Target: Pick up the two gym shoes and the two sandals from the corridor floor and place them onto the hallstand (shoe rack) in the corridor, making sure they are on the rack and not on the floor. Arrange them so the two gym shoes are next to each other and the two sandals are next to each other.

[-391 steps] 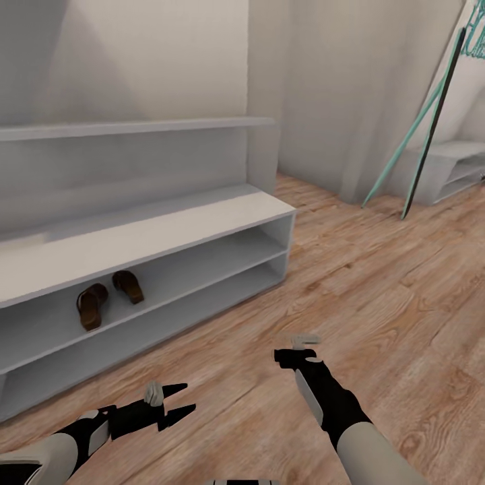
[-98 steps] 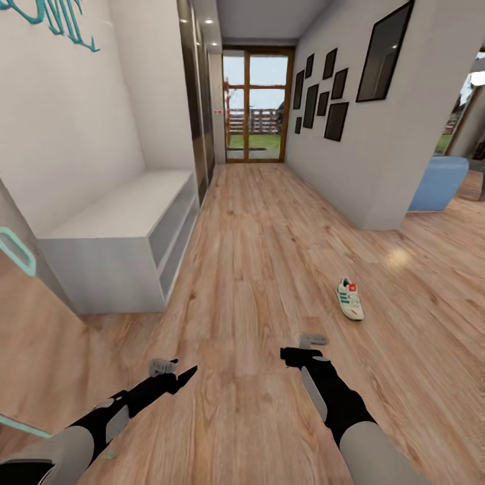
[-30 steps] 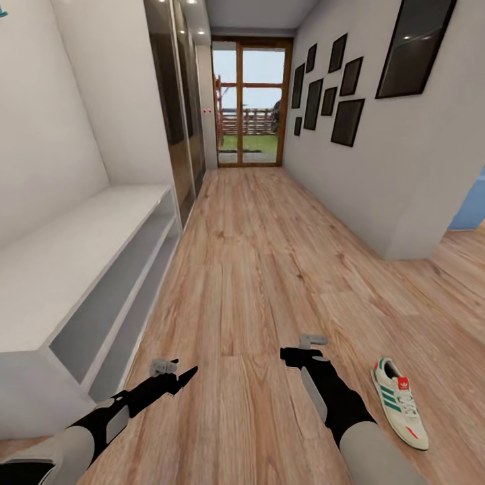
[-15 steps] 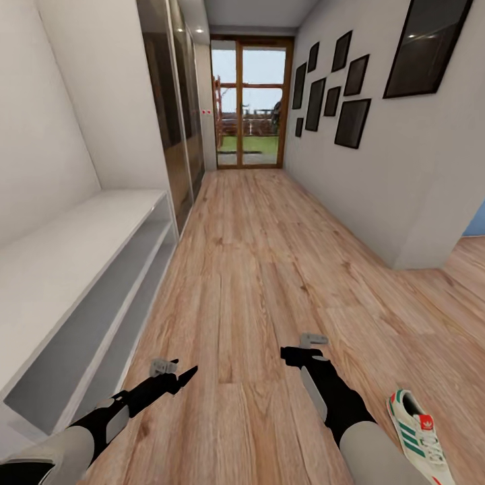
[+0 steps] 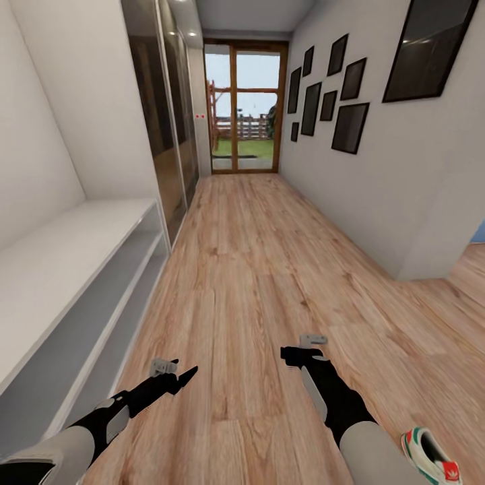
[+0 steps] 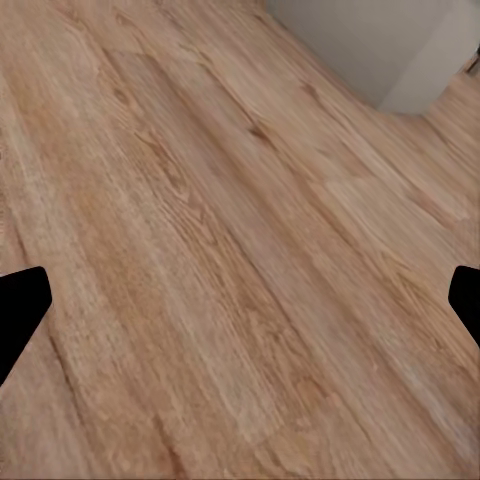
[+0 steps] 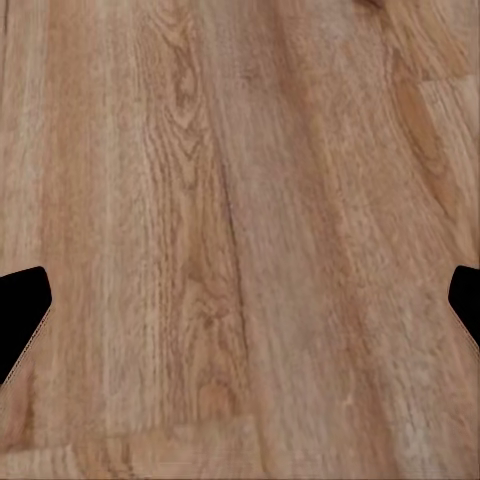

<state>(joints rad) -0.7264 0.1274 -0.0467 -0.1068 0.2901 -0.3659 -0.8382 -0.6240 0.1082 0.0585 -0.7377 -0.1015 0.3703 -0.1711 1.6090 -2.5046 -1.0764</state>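
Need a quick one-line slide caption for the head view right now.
Robot in corridor, both grippers empty over the corridor floor; one gym shoe by the right arm, hallstand at left.

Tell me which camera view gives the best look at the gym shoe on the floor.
The head view. The gym shoe lies at its bottom right corner, partly cut off by the frame, beside the right arm. The left wrist and right wrist views look down on wood floor between open gripper fingertips.

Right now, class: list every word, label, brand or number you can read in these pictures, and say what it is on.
No text can be read.
The gym shoe carries a red heel patch with a white mark, too small to read.
The dark wall frames show no lettering.
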